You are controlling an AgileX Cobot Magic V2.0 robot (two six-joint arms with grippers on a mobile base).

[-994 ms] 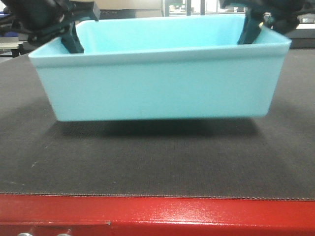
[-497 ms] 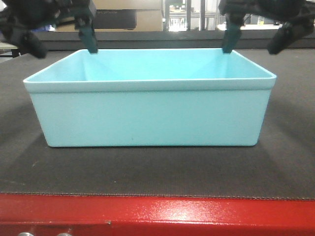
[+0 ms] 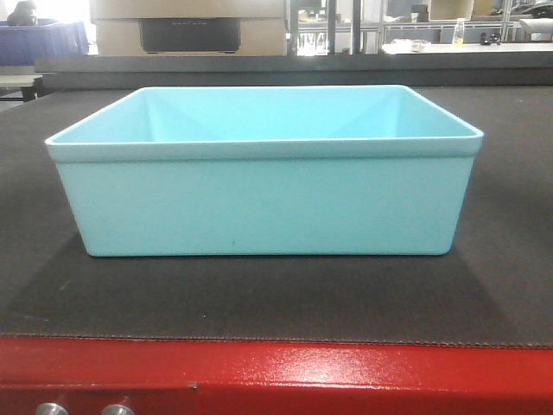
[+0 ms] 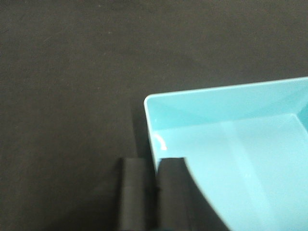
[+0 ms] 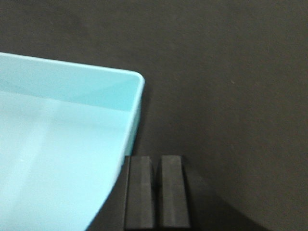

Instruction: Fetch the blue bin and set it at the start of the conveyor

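The blue bin [image 3: 259, 203], a light turquoise tub, stands flat and empty on the dark grey conveyor belt [image 3: 259, 298], just behind the red frame edge [image 3: 276, 372]. Neither gripper shows in the front view. In the left wrist view my left gripper [image 4: 155, 192] hangs above the bin's corner rim [image 4: 149, 125], fingers close together and holding nothing. In the right wrist view my right gripper [image 5: 157, 192] hangs just outside the bin's other corner [image 5: 134, 96], over the belt, fingers together and empty.
Silver bolts [image 3: 52, 409] sit on the red frame at the lower left. Behind the belt are a cardboard box with a dark panel [image 3: 190, 26], dark blue bins [image 3: 43, 39] at far left and metal shelving [image 3: 346, 26].
The bin was held in the air, then set down on the belt. Both grippers let go of its rim and rose out of the front view.
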